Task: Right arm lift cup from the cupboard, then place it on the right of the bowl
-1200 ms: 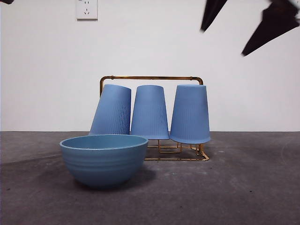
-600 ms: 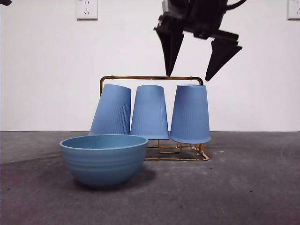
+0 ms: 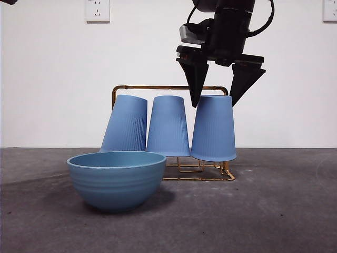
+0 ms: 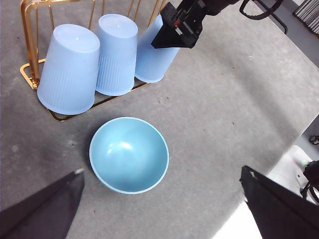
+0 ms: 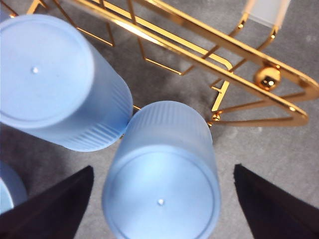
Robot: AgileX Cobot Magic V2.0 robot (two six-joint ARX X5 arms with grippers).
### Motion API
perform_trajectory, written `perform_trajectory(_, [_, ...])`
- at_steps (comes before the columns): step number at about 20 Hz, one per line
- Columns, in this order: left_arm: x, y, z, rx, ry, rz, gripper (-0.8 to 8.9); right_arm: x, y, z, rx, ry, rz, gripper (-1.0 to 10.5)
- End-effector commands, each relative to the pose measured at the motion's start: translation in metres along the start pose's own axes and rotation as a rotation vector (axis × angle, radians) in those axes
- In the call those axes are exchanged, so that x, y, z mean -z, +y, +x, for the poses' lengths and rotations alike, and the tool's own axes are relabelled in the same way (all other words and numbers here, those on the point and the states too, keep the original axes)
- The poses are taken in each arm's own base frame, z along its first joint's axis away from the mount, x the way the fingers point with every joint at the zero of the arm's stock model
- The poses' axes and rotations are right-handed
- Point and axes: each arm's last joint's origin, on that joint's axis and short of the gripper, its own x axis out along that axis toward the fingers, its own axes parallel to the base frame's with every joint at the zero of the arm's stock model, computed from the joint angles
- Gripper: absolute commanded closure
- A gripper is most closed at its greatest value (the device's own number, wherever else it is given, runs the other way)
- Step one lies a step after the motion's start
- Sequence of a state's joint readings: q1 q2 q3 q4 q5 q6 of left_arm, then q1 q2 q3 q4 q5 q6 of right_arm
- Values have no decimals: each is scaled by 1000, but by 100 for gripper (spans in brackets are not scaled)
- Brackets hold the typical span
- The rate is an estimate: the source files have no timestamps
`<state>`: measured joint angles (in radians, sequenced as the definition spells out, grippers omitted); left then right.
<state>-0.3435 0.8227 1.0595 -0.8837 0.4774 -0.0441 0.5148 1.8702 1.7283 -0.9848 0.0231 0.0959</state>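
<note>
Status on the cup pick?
Right tool open, straddling top of rightmost ribbed blue cup on gold wire rack. Left tool open, waiting. Neighbouring cup close.

From the front, your bowl [image 3: 117, 179] covers the bottom of the leaning left cup [image 3: 126, 124]. The three cups hide the rack's [image 3: 169, 87] prongs. The right arm [image 3: 226, 26] is cut off by the top edge.

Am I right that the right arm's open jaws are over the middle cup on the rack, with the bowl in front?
Not quite. The right gripper, jaws open, is over the end cup, not the middle cup. The front view shows it, and the right wrist view has that cup between the jaws. The rack and the bowl in front are as you say.
</note>
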Motion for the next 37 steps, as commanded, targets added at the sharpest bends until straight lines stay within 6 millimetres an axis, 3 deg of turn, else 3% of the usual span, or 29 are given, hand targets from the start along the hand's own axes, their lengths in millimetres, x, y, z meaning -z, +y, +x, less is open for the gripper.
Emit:
perform_trajectory(1, [-6, -3, -3, 11, -22, 17, 313, -4, 0, 5, -6, 10, 26, 522])
perform_trajectory(5, [-6, -4, -3, 19, -20, 23, 313, -3, -2, 8, -27, 30, 40, 524])
perform_trajectory(10, [-6, -5, -2, 21, -20, 26, 313, -2, -2, 8, -49, 50, 58, 692])
perform_trajectory(14, [-6, -5, -2, 21, -22, 27, 313, -2, -2, 5, -36, 45, 67, 740])
perform_trajectory(22, [-8, -3, 3, 28, -14, 28, 313, -10, 2, -42, -48, -5, 60, 740])
perform_trajectory(26, [-11, 3, 23, 39, 37, 13, 313, -1, 6, -72, -43, -38, 49, 740])
perform_trajectory(30, [-9, 17, 55, 41, 100, -16, 313, 12, 15, -107, -41, -98, 19, 740])
perform_trajectory(34, [-11, 28, 84, 126, 160, -54, 313, 33, 26, -134, -55, -115, -26, 740])
perform_trajectory(37, [-13, 37, 105, 156, 183, -76, 313, 57, 30, -142, -77, -149, -52, 740])
